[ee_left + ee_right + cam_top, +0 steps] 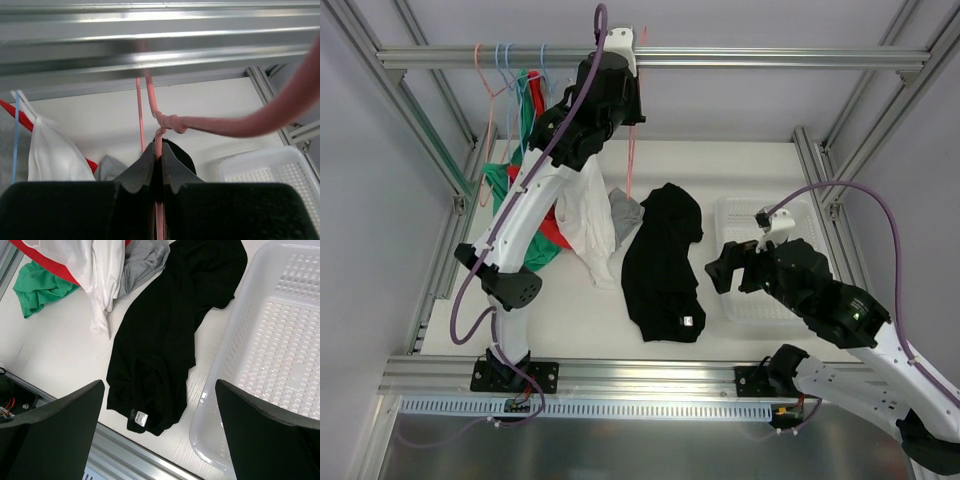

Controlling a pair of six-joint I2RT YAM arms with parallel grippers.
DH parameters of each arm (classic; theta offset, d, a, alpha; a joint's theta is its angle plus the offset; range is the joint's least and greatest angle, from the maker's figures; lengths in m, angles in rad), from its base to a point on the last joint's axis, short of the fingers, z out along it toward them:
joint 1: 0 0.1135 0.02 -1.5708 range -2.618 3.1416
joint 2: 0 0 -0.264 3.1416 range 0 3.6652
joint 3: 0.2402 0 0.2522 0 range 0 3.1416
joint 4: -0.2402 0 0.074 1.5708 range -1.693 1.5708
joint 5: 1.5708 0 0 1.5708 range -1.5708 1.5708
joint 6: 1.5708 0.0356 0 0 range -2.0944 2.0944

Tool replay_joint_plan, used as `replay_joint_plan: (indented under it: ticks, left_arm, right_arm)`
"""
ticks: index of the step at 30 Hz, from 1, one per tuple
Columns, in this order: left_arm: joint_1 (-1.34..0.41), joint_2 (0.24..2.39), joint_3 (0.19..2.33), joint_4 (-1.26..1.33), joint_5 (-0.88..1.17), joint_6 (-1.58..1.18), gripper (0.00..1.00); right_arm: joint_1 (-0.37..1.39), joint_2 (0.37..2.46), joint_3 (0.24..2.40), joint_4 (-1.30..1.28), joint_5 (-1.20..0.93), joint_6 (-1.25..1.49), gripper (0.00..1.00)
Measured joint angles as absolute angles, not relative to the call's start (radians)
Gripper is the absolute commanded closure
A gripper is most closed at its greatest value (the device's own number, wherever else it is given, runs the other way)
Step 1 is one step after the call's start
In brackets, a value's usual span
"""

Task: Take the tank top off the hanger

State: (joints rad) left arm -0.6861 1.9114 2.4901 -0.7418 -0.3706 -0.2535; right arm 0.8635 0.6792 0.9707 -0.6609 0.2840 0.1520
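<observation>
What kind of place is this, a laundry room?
Probably a robotics lab cell: a metal frame around a white table, a left arm and right arm bolted at its edge, a pink hanger up at the frame.

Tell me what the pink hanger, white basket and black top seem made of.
Thin pink hanger: likely plastic-coated wire, smooth; twisted at the neck. White perforated basket: moulded plastic, slightly glossy. Black tank top: soft matte fabric, probably knit; it creases limply.
</observation>
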Motion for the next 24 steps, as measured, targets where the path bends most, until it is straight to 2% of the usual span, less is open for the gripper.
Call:
replay_joint_plan:
  ticks: [7,13,18,20,24]
  left_arm:
    - [-0.666,2.004,2.52,-0.727,-0.295,-0.246,1.0]
    - [-0.665,1.98,2.406,-0.636,-0.268,-0.247,1.0]
    - [-0.667,1.917,2.308,-0.615,-0.258,-0.255,0.94]
    - [-0.667,1.894,2.285,-0.611,-0.258,-0.257,1.0]
    - [-0.665,1.861,2.273,-0.632,-0.258,-0.258,1.0]
  right_arm:
    - [0.863,0.677,0.951,-0.659,0.265,0.145,0.0]
    - [0.863,0.726,0.9,-0.638,0.229,0.12,0.0]
    - [0.857,0.869,0.907,-0.603,0.212,0.071,0.0]
    - [0.85,0.969,0.925,-0.588,0.2,0.053,0.01]
    - [0.831,1.135,0.948,-0.545,0.158,0.036,0.01]
